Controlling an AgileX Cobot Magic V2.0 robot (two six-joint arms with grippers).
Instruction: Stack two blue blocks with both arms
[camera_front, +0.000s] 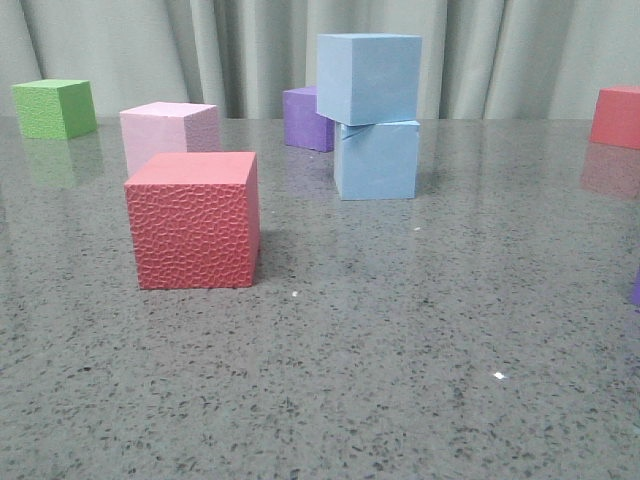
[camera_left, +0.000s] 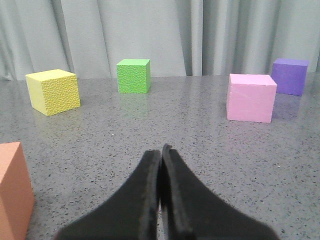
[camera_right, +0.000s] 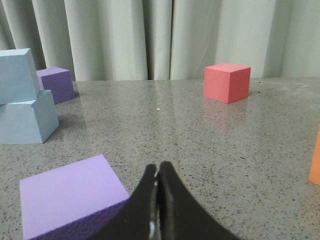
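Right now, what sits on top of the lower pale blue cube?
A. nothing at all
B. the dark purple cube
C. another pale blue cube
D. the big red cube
C: the upper blue cube rests on the lower blue cube, set slightly off to one side.

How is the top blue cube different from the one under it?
The upper blue block rests on the lower blue block, which sits on the table. The upper one is shifted slightly left, overhanging that side, and turned a little relative to the lower. Both are pale sky-blue, smooth and about the same size.
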